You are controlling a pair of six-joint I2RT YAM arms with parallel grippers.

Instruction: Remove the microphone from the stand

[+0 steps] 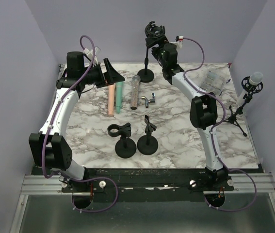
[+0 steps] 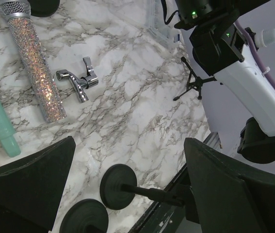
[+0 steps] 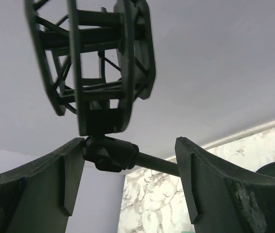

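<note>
Right pincer (image 3: pixel 130 167): jaws wide, holding nothing, straddling the swivel joint (image 3: pixel 109 153) just under the shock mount (image 3: pixel 96 63) of the round-based stand (image 1: pixel 146 74) at the rear of the worktop (image 1: pixel 186 141). The joint sits close against one finger; I cannot tell whether they touch. The cage of the mount shows only sky-grey wall through its bars, so it carries no microphone, and I judge a grip here would only steady the stand.

Left pincer (image 2: pixel 127 179): also wide and empty, hanging over the rear left of the worktop and looking down on the loose items.

Task object: the glitter microphone (image 1: pixel 135 92) lies flat on the marble, free of any stand, between the mint tube (image 1: pixel 120 96) and the metal tap (image 1: pixel 149 100). The white-capped microphone (image 1: pixel 253 79) is seated in the holder of the tripod stand (image 1: pixel 236 114) at the far right margin, well apart from both pincers. I take this as the one left to lift out.

Surroundings: a peach tube (image 1: pixel 111 99) beside the mint one, and two short stands (image 1: pixel 136 141) in the near middle, clear of either route.

Obstructions: my right forearm (image 1: pixel 188 87) and a plastic bag (image 1: pixel 214 81) lie between the rear stand and the tripod. The tripod's thin legs suggest it would tip if pulled sideways.
</note>
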